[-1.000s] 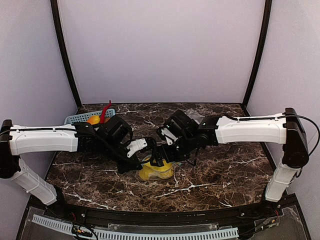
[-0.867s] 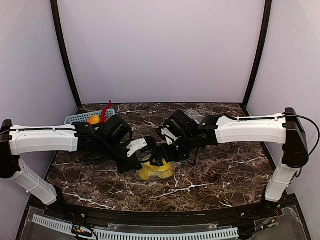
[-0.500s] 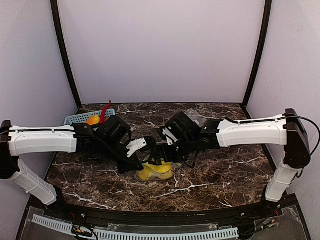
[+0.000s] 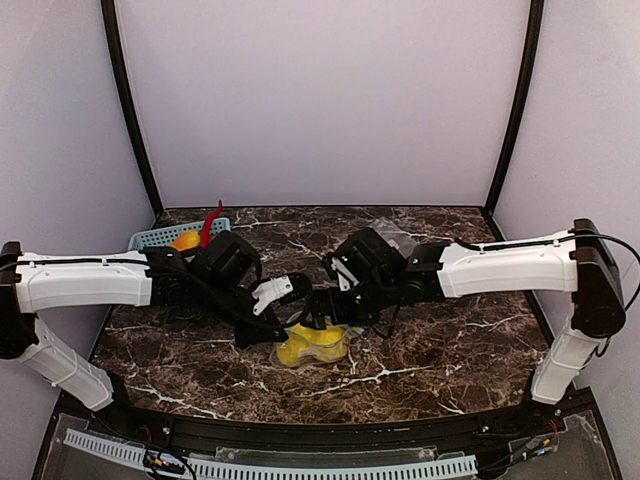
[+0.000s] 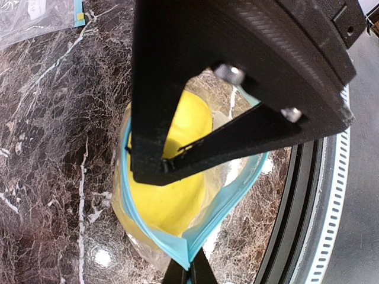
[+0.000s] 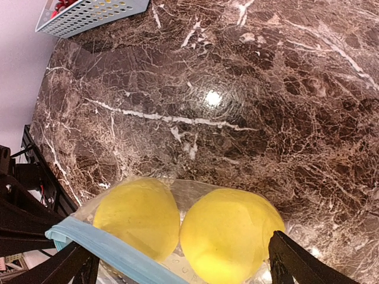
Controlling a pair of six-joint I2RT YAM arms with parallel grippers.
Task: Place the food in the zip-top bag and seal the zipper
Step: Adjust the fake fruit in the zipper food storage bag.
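Observation:
The clear zip-top bag (image 4: 312,346) lies near the table's front middle with two yellow lemons (image 6: 137,219) (image 6: 231,234) inside. Its teal zipper (image 5: 228,192) gapes open; one lemon (image 5: 172,177) shows through the mouth. My left gripper (image 5: 189,275) is shut on the zipper's corner, at the bag's left in the top view (image 4: 283,328). My right gripper (image 6: 183,269) is open, its fingers (image 6: 296,260) spread wide either side of the bag just above the mouth. It also shows in the top view (image 4: 318,320).
A pale blue basket (image 4: 170,236) with an orange fruit and a red chili (image 4: 212,220) stands at the back left. A second clear bag (image 4: 395,236) lies behind the right arm. The table's front rail (image 5: 323,195) is close to the bag.
My right arm has dropped a little and shifted right over the bag's mouth. The bag has stayed in nearly the same place. My left gripper keeps its hold.

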